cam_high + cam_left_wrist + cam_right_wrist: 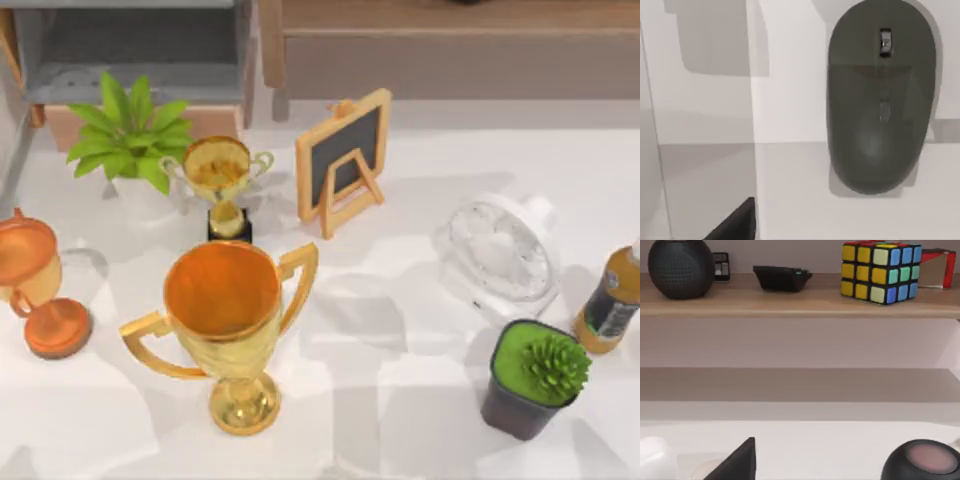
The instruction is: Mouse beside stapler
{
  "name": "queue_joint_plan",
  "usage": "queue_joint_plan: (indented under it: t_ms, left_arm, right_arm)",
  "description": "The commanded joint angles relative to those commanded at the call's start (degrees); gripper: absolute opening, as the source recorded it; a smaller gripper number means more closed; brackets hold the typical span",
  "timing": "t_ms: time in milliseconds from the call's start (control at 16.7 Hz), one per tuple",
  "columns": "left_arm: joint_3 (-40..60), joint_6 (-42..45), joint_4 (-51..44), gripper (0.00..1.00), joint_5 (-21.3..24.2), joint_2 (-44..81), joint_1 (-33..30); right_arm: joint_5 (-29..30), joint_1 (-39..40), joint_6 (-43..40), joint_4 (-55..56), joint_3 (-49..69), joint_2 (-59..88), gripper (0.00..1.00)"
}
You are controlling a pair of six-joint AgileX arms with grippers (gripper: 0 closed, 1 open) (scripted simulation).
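The left gripper (735, 222) is hanging over the white table (790, 175), and the dark grey mouse (880, 100) is lying flat on that surface just ahead of it and off to one side, untouched, its scroll wheel (885, 42) at the end farthest from the gripper. Only a dark finger tip is showing, so I cannot tell whether the jaws are apart or together.

The right gripper (735, 462) is facing a wooden shelf (800, 305) well ahead of it, which is carrying a round black speaker (680, 267), a black stapler (781, 277) and a colourful puzzle cube (880, 271). A dark rounded object (925, 460) is sitting near it on the table. Its jaw state cannot be told either.

From above, the table is holding a large gold trophy (228, 320), a smaller gold trophy (220, 180), a copper trophy (35, 285), a leafy plant (130, 130), a small chalkboard easel (343, 160), a white fan (500, 255), a potted succulent (535, 375) and a bottle (612, 300).
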Motion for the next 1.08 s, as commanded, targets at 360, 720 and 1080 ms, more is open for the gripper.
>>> queue_joint_plan:
  t_ms: [360, 720, 1080]
  left_arm:
    - [-3.2, 0.4, -1.9, 1.00, 0.2, -5.0, 0.4]
    - [-4.8, 0.4, 5.7, 1.00, 0.4, 1.5, -0.1]
    - [-4.5, -0.7, 10.0, 1.00, -0.1, 5.5, -1.1]
  right_arm:
    - [0.0, 0.0, 0.0, 0.0, 0.0, 0.0, 1.00]
    - [0.0, 0.0, 0.0, 0.0, 0.0, 0.0, 1.00]
    - [0.0, 0.0, 0.0, 0.0, 0.0, 0.0, 1.00]
